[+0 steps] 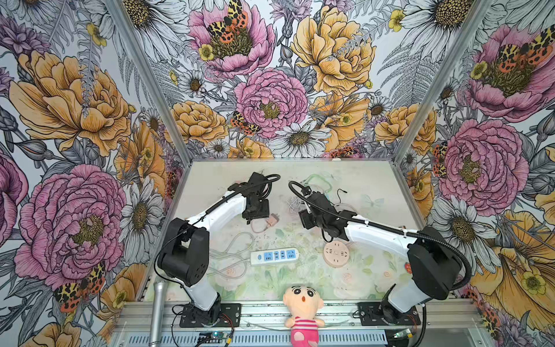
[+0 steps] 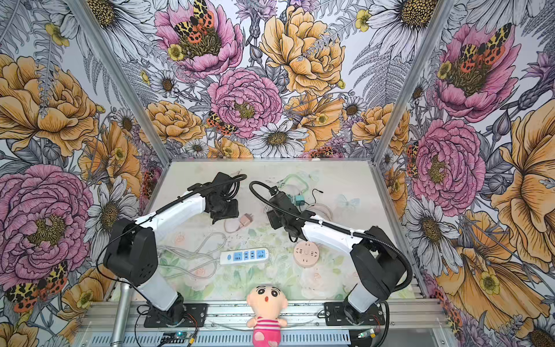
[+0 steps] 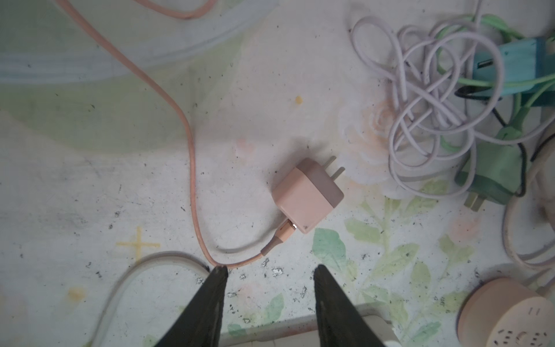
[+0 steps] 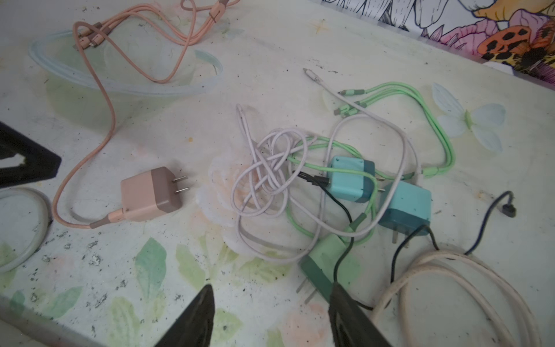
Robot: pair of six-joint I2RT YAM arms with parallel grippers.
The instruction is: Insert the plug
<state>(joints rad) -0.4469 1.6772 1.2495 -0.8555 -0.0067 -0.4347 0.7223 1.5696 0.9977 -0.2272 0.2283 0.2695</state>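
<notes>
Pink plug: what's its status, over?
Left gripper open, right gripper open, nothing held. Pink plug loose on table, not in strip. Cable tangle beside it.

- Plug [image 3: 306,195]: pale pink, mauve prong face.
- Power strip [image 1: 274,256]: white, blue sockets.
- Round socket [image 1: 336,254]: peach.
- Desk [image 1: 375,186]: pale, faded green leaf print.

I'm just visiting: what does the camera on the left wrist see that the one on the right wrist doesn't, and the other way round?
Only the left wrist view shows the round pink socket. Only the right wrist view shows the pink cable's connector ends, the black cable's far tip and the flowered wall. Both show the pink plug lying on the table with its prongs free, the tangled pale cable and the green plug.
</notes>
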